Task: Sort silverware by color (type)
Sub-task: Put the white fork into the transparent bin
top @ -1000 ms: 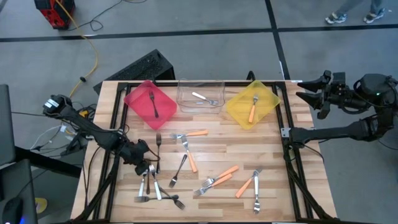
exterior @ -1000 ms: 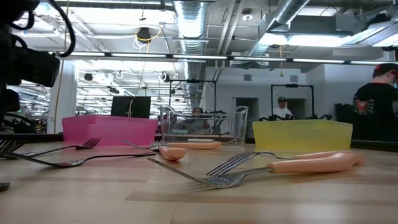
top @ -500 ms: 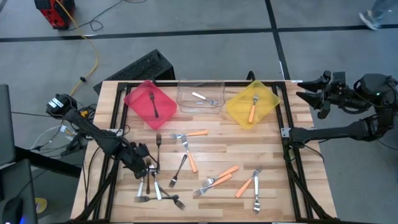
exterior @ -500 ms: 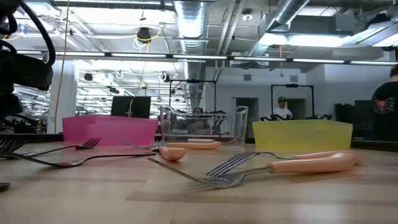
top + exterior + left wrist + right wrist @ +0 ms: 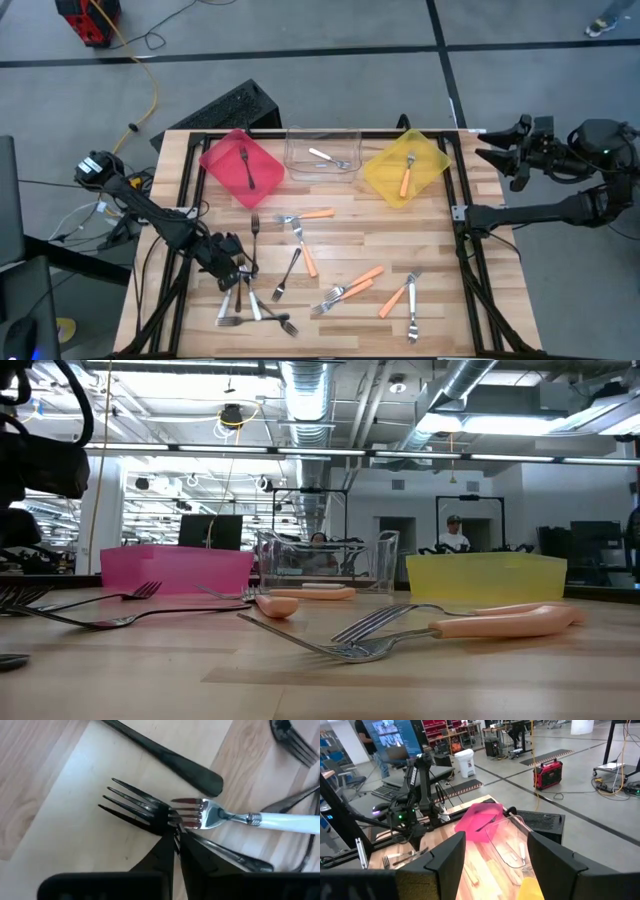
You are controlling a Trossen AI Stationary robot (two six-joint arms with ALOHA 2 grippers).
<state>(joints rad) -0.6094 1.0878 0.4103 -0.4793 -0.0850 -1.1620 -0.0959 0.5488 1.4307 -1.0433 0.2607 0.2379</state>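
Forks lie scattered on the wooden table (image 5: 440,300): black ones, silver ones with white handles, and orange-handled ones (image 5: 365,277). My left gripper (image 5: 240,272) is low over a cluster of forks at the near left, its fingers shut (image 5: 176,836) at a black fork (image 5: 132,802). That fork lies flat, and the head of a white-handled fork (image 5: 280,820) crosses it. My right gripper (image 5: 497,158) hangs open beyond the table's far right corner (image 5: 495,870), holding nothing. My left gripper is shut on the black fork's neck (image 5: 167,822), just behind the tines. The fingers come down steeply from above and pinch it between their tips. The fork lies on the table, its handle running out under one finger; the tips cover the exact place of contact.
Along the far edge stand a red bin (image 5: 240,165), a clear bin (image 5: 322,155) and a yellow bin (image 5: 405,165), each with a fork in it. More forks lie mid-table (image 5: 290,270) and near right (image 5: 410,300). A second black fork's handle (image 5: 165,757) lies just beyond the held one.
My left gripper has shut over the fork cluster at the near left; its fingers stood apart a second ago and now meet at the black fork's neck. The forks lie where they were.
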